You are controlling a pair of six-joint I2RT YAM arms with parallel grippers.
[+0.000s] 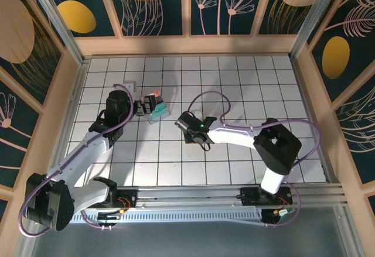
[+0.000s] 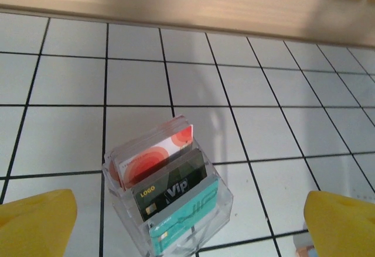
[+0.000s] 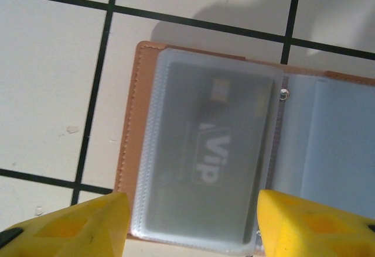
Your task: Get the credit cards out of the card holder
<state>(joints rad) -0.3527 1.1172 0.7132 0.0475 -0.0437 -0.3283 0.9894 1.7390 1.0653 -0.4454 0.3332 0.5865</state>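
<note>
Right gripper point(image 3: 190, 228), jaws parted, straddles the open card holder point(image 3: 128, 140); the sleeved credit card point(image 3: 217, 151) lies between them, long axis up-frame; contact seemingly not yet made.

The table point(image 1: 234, 69) has a white top ruled into square tiles by black lines and is fenced by pale wooden walls at the far end and both sides. A clear plastic box point(image 2: 214, 210) stands on it left of centre, its cards upright in a row. Right of the box and apart from it, the card holder point(image 3: 126, 146) lies open and flat, its tan leather edge around a frosted sleeve. Only bare tiles lie behind the box.
</note>
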